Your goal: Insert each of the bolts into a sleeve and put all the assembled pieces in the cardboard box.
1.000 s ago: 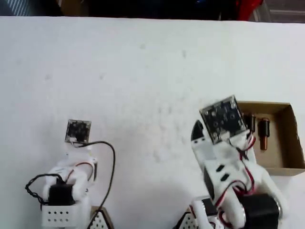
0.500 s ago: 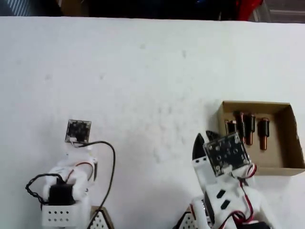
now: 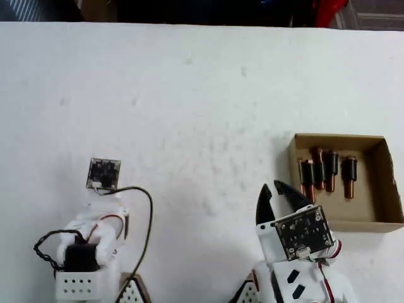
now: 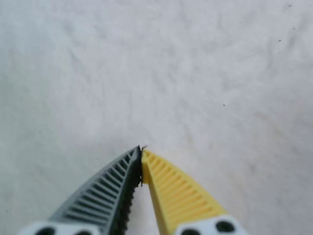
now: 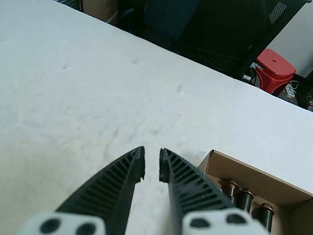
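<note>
I was white plastic with a looping black cable (image 3: 149, 218); my left gripper (image 4: 142, 155) was ribbed grey and yellow, my right gripper (image 5: 151, 166) black.

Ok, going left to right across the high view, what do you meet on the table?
left arm → right claw, open → cardboard box with the assembled pieces lying inside it

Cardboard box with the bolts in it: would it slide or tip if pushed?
Probably slide: the cardboard box looks low and wide, flat on the table. Its thin walls might flex. The round pieces inside could roll.
</note>
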`<control>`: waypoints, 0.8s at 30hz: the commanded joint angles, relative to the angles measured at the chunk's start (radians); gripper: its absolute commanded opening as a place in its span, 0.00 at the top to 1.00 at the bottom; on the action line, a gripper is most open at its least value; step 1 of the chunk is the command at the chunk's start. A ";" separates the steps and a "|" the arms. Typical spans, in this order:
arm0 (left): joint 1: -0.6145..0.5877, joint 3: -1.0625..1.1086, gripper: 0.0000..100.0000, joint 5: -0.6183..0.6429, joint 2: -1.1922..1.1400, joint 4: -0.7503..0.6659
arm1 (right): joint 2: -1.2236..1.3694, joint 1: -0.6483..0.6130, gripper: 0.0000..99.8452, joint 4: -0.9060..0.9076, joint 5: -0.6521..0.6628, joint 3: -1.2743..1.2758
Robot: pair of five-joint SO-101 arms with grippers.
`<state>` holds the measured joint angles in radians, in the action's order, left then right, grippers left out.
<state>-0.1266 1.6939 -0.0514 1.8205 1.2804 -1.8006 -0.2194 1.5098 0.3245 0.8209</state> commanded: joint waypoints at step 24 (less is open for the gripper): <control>-0.008 -0.002 0.98 -0.003 0.005 0.008 | -0.004 0.159 0.96 -0.134 -0.002 -0.110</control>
<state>-0.1266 1.6939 -0.0514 1.8205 1.2804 -1.8021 -0.0660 1.4423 0.3245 0.7518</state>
